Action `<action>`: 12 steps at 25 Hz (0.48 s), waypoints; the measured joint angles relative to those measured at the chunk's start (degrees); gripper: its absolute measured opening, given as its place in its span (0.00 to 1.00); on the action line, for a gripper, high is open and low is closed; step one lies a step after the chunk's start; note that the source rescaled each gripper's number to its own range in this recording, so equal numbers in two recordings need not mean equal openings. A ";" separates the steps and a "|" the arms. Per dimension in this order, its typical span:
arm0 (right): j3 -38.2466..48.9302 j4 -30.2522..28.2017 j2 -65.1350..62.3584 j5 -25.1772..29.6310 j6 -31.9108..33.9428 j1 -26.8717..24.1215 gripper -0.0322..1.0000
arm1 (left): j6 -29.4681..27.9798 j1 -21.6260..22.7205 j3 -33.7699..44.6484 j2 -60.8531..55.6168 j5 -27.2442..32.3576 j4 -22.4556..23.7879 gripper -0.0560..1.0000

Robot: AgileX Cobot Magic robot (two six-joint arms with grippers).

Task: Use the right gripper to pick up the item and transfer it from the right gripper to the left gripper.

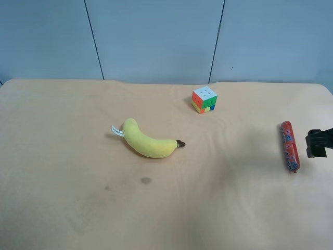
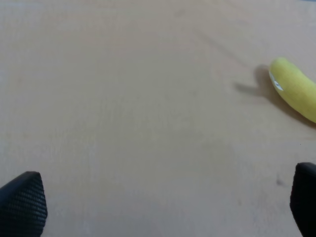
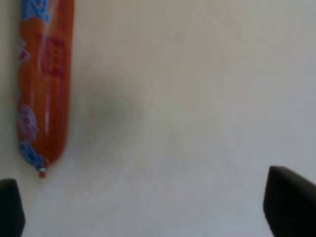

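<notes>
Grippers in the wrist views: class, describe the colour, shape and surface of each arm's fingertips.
The right gripper shows two plain black fingertips with rounded ends, too blurred for surface detail. The left gripper has black fingertips too; one carries a fine dotted grip texture. No cables or logos show in these views.

We see the item [image 1: 290,146], a slim red stick in a shiny wrapper with blue-white prints and crimped ends. It lies flat on the table [image 1: 156,208], far toward the exterior high view's right. The right claw [image 3: 150,217] is just beside it, not touching, fingers spread wide and empty. The left claw [image 2: 163,210] is also spread wide, holding nothing.
</notes>
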 joint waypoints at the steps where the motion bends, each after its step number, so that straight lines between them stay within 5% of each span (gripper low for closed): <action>1: 0.00 0.59 1.15 -1.66 0.06 -0.03 0.98 | 0.00 0.00 0.00 0.00 0.00 0.00 1.00; 12: 0.01 4.48 17.53 -20.03 0.43 -0.03 0.98 | 0.00 0.00 0.00 0.00 0.00 0.00 1.00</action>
